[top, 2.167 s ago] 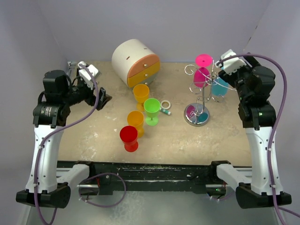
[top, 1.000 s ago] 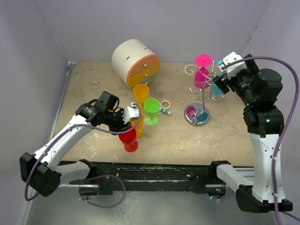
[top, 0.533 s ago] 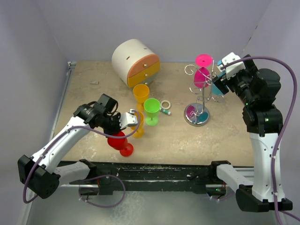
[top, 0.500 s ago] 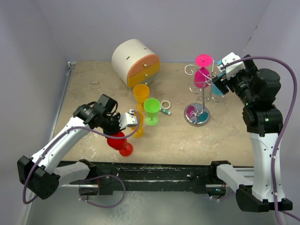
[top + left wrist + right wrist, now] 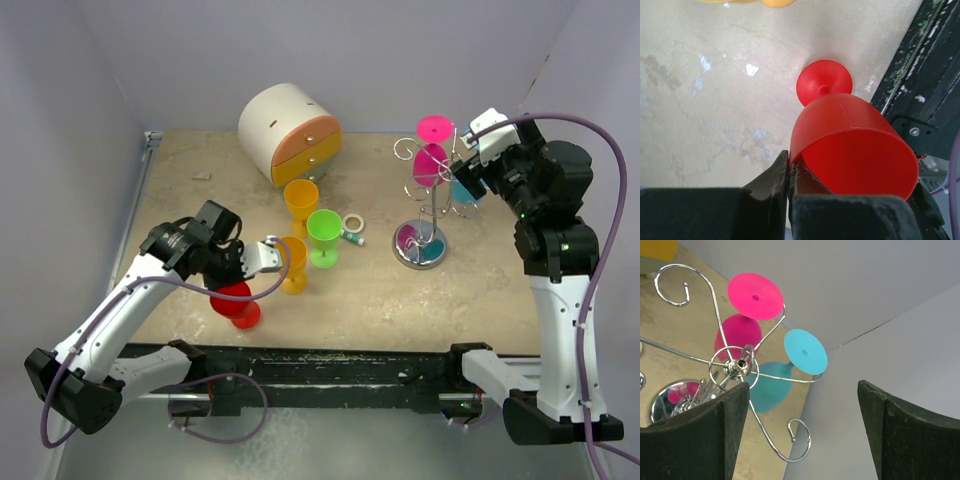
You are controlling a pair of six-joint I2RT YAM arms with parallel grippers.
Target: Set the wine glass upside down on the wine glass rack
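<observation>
While our left gripper (image 5: pixel 789 162) is clamping the rim of the tilted red wine glass (image 5: pixel 855 135) near the worktop's (image 5: pixel 700 100) front edge, we are probably mid-pickup; next it is needing inverting and carrying to the wine glass rack (image 5: pixel 432 195), where our right gripper (image 5: pixel 802 385) is hovering open, empty.

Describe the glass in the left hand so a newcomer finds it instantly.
Find the white round drawer box at the back; orange glasses and a green glass stand in front of it. Nearer still, the left hand pinches the rim of the red wine glass. It is the only red glass, and it is tilted while those stand upright.
</observation>
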